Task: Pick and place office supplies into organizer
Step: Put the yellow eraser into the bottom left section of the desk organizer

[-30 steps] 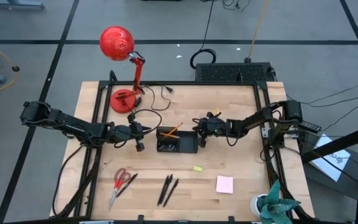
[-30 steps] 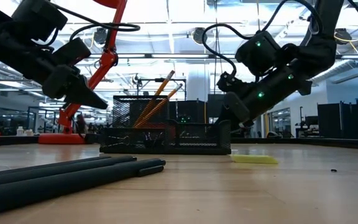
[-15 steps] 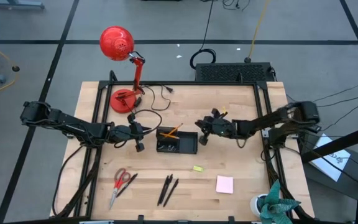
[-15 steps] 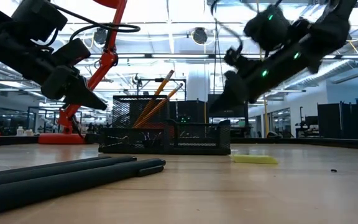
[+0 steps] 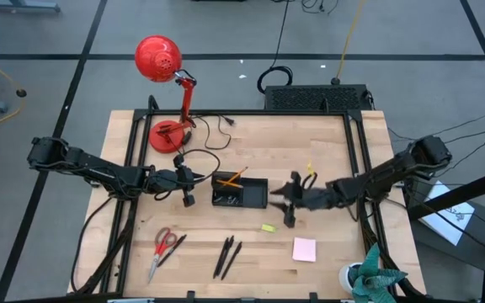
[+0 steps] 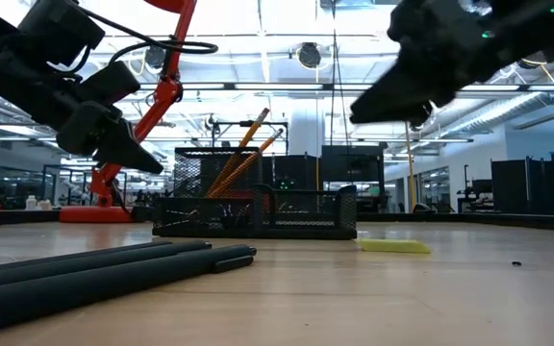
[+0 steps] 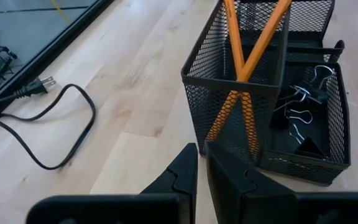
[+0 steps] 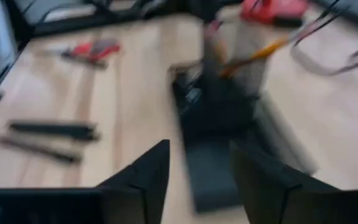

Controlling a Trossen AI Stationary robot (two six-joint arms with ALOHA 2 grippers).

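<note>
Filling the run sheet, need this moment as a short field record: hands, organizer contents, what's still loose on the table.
left hand: shut, empty, beside the organizer's left end
right hand: open, empty, off the organizer's right end
organizer: two pencils standing crossed in the tall cup, clips in the low tray
still on table: scissors, pens, yellow piece, pink pad
lamp: back left corner

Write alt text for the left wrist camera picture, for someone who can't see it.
A black mesh organizer on a wooden table holds two crossed orange pencils and black clips. The left tool, nearly closed and empty, points at it; a black power cord lies nearby.
</note>
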